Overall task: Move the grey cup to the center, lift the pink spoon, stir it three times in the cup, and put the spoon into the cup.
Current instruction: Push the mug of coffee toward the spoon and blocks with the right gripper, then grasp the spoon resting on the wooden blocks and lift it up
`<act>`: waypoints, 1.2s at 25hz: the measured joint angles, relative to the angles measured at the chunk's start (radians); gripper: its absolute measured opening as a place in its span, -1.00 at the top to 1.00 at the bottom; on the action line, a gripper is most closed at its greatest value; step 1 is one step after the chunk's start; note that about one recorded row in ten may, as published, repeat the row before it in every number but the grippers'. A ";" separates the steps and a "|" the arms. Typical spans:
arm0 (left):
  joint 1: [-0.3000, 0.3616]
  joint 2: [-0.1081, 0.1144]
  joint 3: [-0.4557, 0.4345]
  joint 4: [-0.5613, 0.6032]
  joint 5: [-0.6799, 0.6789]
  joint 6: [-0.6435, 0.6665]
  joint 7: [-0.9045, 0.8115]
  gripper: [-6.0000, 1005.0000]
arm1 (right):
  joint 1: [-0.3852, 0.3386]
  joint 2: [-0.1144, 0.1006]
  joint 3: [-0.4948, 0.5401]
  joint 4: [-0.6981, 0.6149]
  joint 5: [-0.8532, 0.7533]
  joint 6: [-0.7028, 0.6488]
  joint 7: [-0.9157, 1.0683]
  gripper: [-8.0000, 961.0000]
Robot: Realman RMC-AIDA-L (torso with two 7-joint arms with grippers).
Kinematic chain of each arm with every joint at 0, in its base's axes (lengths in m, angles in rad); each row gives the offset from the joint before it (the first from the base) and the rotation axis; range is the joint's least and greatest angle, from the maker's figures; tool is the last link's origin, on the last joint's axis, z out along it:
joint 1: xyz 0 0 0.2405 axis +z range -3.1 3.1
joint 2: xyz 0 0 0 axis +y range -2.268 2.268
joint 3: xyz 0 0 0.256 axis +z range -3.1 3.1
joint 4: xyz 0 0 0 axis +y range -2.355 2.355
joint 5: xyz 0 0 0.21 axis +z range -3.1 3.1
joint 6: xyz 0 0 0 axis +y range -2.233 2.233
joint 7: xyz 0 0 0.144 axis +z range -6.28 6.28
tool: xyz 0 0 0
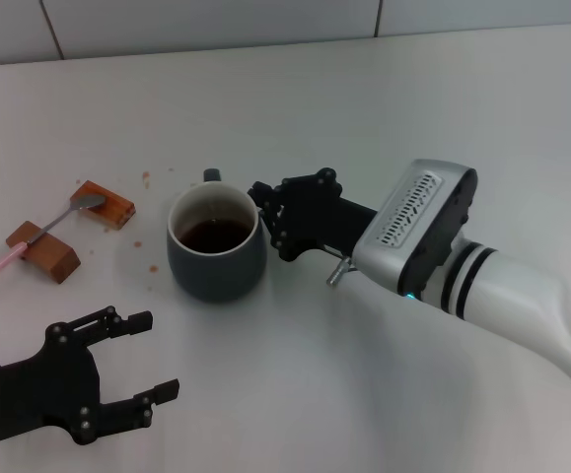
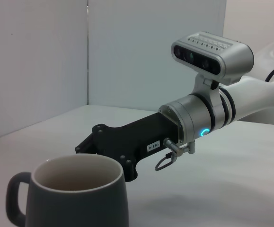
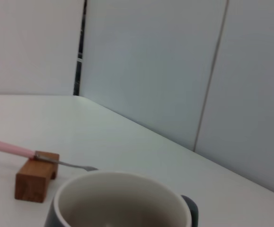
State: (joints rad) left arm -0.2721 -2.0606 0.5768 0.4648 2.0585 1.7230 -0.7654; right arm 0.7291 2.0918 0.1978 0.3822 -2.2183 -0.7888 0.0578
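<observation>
Rounded glazed grey cup point(image 1: 216, 248) w/ dark liquid sits mid-counter point(image 1: 364, 118). Right claw point(image 1: 265, 212) beside its rim, nearly shut. Left claw point(image 1: 147, 357) apart. Slim pink spoon point(image 1: 34, 235) rests across wooden blocks point(image 1: 53, 254).

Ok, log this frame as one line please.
right tool: at grey cup rim, nearly shut | left tool: open, idle near table edge | pink spoon: resting across brown blocks, untouched

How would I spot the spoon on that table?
Start at the grey cup of dark liquid mid-table, then look toward the robot's left. The pink spoon lies across two brown wooden blocks: slim, with a pale pink handle and silver bowl.
</observation>
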 joint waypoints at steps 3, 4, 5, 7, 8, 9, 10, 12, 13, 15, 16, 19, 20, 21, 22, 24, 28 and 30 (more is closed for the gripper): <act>0.000 0.000 0.000 0.000 0.000 0.000 0.000 -0.59 | -0.014 0.001 0.017 -0.001 0.002 -0.008 0.000 0.88; 0.000 0.000 0.000 0.000 0.000 0.000 0.000 -0.59 | -0.014 0.001 0.017 -0.001 0.002 -0.008 0.000 0.88; 0.001 0.001 0.000 0.000 0.000 0.000 0.000 -0.59 | -0.033 0.000 0.036 -0.005 0.003 -0.029 0.000 0.88; 0.001 0.001 0.000 0.000 0.000 0.000 0.000 -0.59 | -0.090 -0.003 0.086 -0.025 0.003 -0.108 -0.001 0.88; 0.001 0.001 0.000 0.000 0.000 -0.001 0.000 -0.59 | -0.167 -0.008 0.125 -0.062 0.003 -0.258 -0.002 0.88; 0.001 0.001 0.000 0.000 0.000 -0.001 0.000 -0.59 | -0.167 -0.008 0.125 -0.062 0.003 -0.258 -0.002 0.88; 0.001 0.001 0.000 0.000 0.000 -0.001 0.000 -0.59 | -0.252 -0.012 0.134 -0.115 0.000 -0.470 0.004 0.88; 0.000 0.001 0.000 0.000 0.000 -0.003 0.000 -0.59 | -0.284 -0.013 0.131 -0.138 -0.006 -0.562 0.007 0.88; 0.000 0.001 0.000 0.000 0.000 -0.004 0.000 -0.59 | -0.343 -0.014 0.112 -0.216 -0.040 -0.748 0.039 0.88; 0.000 0.001 0.000 0.000 0.000 -0.004 0.000 -0.59 | -0.366 -0.015 0.102 -0.256 -0.066 -0.829 0.062 0.88; 0.000 0.001 0.000 0.000 0.000 -0.004 0.000 -0.59 | -0.382 -0.015 0.090 -0.299 -0.099 -0.904 0.090 0.88; -0.001 0.000 0.000 0.000 0.000 -0.005 0.001 -0.59 | -0.405 -0.016 0.045 -0.426 -0.201 -1.043 0.170 0.88; 0.000 -0.001 0.000 0.000 0.000 -0.005 0.004 -0.59 | -0.407 -0.016 0.024 -0.473 -0.238 -1.067 0.202 0.88; 0.000 -0.001 0.000 0.000 0.000 -0.005 0.004 -0.59 | -0.406 -0.016 0.007 -0.504 -0.264 -1.071 0.231 0.88; 0.000 -0.001 0.000 0.000 0.000 -0.005 0.004 -0.59 | -0.403 -0.016 -0.016 -0.539 -0.290 -1.067 0.270 0.88; 0.001 -0.001 0.000 0.000 0.000 -0.001 0.007 -0.59 | -0.390 -0.016 -0.060 -0.583 -0.324 -1.036 0.349 0.87; -0.001 -0.002 0.000 -0.006 0.000 -0.003 0.007 -0.58 | -0.367 -0.013 -0.124 -0.603 -0.339 -0.927 0.397 0.83; -0.002 -0.002 0.000 -0.007 0.000 -0.005 0.008 -0.58 | -0.364 -0.012 -0.134 -0.602 -0.339 -0.911 0.402 0.82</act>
State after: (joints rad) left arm -0.2738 -2.0630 0.5767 0.4574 2.0586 1.7180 -0.7576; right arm 0.3653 2.0796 0.0642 -0.2194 -2.5575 -1.6995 0.4594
